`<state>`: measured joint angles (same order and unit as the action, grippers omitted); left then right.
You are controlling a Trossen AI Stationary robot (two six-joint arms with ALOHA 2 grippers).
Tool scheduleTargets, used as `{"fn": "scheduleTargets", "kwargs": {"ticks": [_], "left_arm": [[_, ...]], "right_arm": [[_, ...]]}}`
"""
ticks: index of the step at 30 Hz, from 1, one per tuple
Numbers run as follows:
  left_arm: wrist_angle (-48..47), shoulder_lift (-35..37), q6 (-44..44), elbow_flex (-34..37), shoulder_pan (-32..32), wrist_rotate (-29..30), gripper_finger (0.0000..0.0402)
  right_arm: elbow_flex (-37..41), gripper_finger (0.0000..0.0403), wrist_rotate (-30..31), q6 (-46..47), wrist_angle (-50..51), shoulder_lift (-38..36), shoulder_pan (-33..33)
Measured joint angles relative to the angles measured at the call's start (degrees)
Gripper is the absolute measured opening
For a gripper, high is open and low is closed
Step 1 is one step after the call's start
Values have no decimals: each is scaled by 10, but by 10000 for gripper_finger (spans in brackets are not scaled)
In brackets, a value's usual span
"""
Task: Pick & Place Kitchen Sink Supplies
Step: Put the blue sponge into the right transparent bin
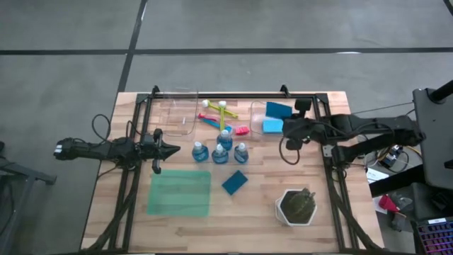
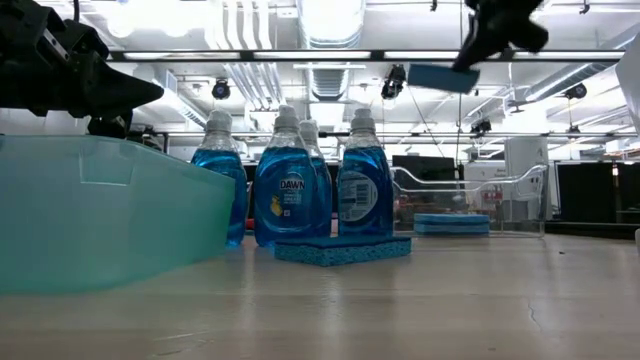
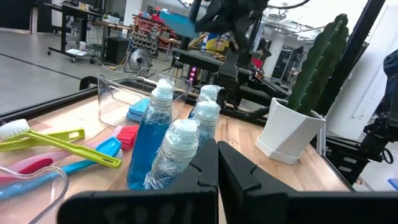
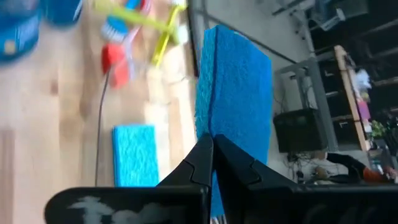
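Right end effector [image 4: 211, 163] grips a blue sponge [image 4: 235, 106] above another sponge [image 4: 134, 155], brushes [image 1: 219, 113] nearby.

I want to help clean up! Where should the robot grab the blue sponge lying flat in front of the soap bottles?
Probably from straight above, fingers pinching two opposite side edges of the flat sponge. It lies flat and thin on the table, apart from the bottles, so the top is open.
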<state>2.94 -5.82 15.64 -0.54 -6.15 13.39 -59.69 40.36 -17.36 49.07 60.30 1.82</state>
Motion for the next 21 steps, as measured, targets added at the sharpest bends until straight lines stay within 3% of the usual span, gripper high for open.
{"fn": "scheduleTargets", "kwargs": {"ticks": [3,9,21], "left_arm": [[0,0,0,0,0,0,0],[0,0,0,0,0,0,0],[0,0,0,0,0,0,0]], "right_arm": [[36,8,-31,-52,-31,1,-26],[83,8,-35,-129,-109,15,-79],[168,8,-147,-154,-184,17,-172]]}}
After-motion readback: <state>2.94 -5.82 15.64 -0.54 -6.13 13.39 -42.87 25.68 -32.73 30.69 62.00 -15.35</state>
